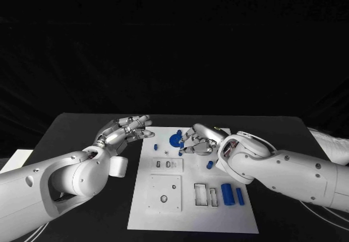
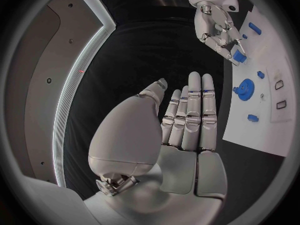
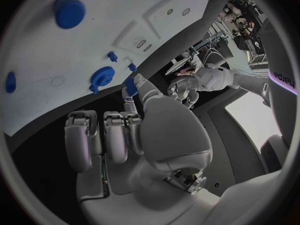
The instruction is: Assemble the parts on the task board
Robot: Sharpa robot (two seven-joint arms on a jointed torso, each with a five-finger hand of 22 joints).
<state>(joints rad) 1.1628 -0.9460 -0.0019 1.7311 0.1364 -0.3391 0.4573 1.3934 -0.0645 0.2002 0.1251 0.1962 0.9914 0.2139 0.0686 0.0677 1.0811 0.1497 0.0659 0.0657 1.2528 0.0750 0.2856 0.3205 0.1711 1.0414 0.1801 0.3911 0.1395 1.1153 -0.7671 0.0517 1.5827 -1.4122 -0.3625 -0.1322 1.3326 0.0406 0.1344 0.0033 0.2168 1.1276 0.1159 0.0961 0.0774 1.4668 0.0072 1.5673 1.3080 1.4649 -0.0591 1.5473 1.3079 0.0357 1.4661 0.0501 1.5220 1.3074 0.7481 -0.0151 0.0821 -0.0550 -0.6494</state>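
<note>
Blue part (image 3: 130,86) is pinched at my right hand's (image 1: 201,140) fingertips, hovering over the board's (image 1: 190,219) far end, just beside the blue gear (image 1: 175,138). Left hand (image 1: 125,132) holds nothing, fingers straight and close together, off the board's left edge. Two cylinders (image 1: 227,193) lie near the front slots. My read on risks: the pinch looks shallow, so the part could twist or drop on contact; misalignment may also jam it or nudge the gear.
</note>
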